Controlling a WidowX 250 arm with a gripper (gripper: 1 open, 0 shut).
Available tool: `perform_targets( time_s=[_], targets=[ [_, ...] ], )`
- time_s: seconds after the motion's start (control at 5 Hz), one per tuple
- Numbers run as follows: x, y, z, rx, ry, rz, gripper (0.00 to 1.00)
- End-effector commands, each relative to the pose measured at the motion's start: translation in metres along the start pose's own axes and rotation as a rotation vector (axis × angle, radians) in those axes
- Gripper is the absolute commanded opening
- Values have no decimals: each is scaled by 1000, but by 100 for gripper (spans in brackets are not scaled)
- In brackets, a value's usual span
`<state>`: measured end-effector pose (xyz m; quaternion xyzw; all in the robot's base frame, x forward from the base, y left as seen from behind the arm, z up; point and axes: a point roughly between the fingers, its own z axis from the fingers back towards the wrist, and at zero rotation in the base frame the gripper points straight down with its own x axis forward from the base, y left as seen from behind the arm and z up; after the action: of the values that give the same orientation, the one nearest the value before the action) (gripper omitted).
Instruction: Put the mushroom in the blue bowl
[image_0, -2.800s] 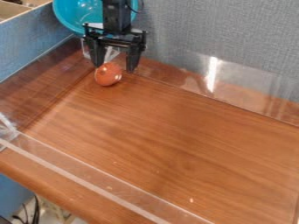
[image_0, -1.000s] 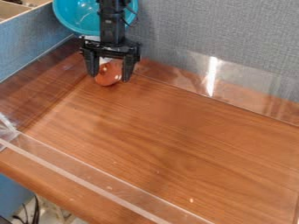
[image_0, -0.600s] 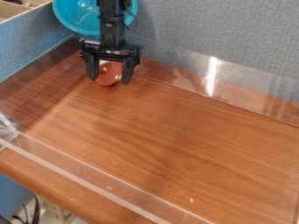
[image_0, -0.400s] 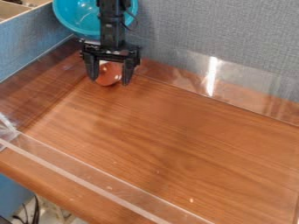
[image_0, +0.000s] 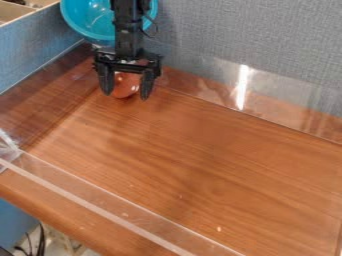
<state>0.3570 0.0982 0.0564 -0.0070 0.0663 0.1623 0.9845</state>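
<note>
The mushroom (image_0: 126, 86), with an orange-red cap, sits on the wooden table at the far left, close to the grey back wall. My black gripper (image_0: 126, 90) hangs straight down over it, with its fingers spread to either side of the cap and not closed on it. The cap shows between the fingers. The turquoise-blue bowl (image_0: 91, 18) stands tilted on its side behind and above the gripper, at the top left, partly hidden by my arm.
Clear plastic walls (image_0: 267, 95) run along the table's left, back and front edges. A blue-grey box side (image_0: 27, 55) stands at the far left. The brown tabletop (image_0: 201, 160) stretches out to the right and front.
My gripper has come down and shifted slightly left, from beside and above the mushroom to straddling it. The mushroom and bowl have not moved.
</note>
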Motion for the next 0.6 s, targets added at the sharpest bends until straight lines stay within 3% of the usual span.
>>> perform_targets(
  time_s=[0.0, 0.4],
  targets=[
    [2, 0, 40, -18, -94, 11, 100],
    [-2, -4, 66, -46, -130, 19, 100]
  ],
)
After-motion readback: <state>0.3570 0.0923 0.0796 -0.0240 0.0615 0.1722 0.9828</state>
